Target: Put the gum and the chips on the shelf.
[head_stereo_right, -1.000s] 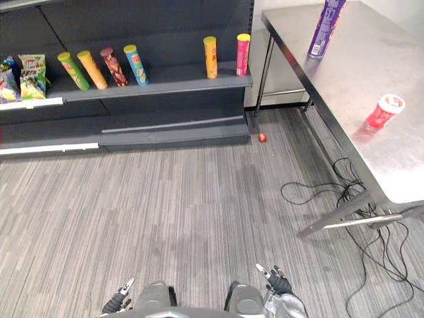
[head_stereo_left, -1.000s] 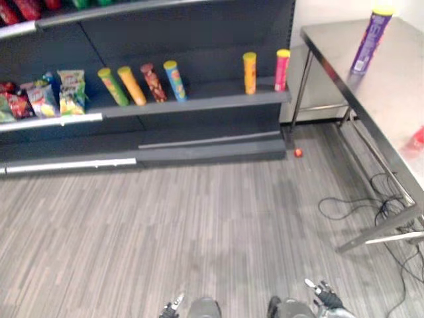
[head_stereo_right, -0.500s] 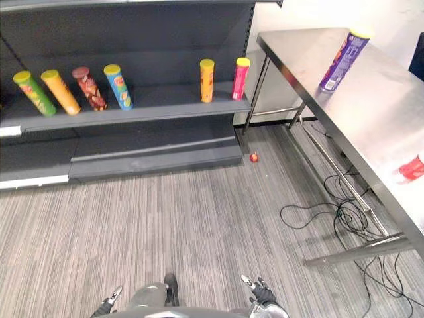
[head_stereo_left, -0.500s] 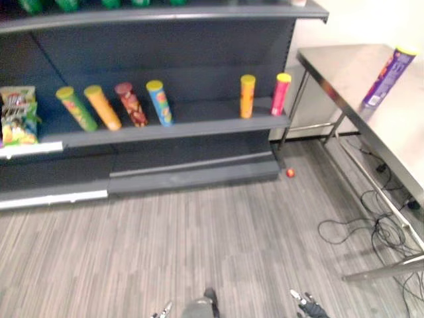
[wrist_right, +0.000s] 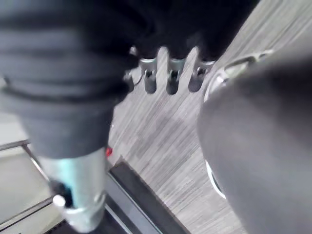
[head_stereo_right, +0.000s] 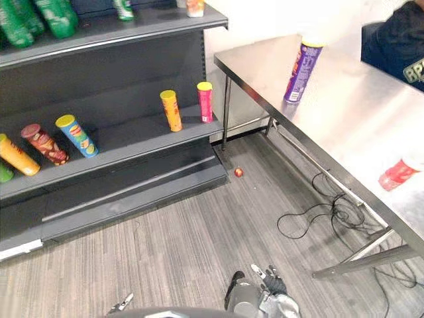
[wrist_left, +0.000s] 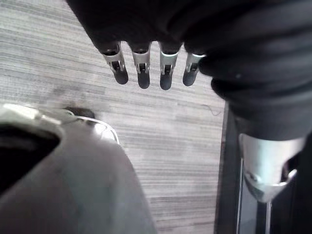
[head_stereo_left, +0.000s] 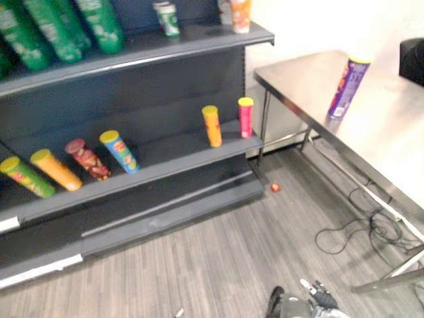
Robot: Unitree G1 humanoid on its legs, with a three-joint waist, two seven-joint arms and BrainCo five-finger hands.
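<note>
Chips (head_stereo_right: 301,71) and gum (head_stereo_right: 397,175) sit on the table (head_stereo_right: 344,126); left hand (wrist_left: 142,73) and right hand (wrist_right: 171,80) hang empty, fingers relaxed.

red container (head_stereo_right: 398,175): blurred | green bottles (head_stereo_left: 99,25): tops cut off | person (head_stereo_right: 396,46): cropped

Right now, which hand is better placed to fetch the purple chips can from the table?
Right, probably. The steel table with the purple chips can and the red gum container lies on the robot's right, nearer the right hand. The left hand, equally open and empty, hangs farther off.
</note>
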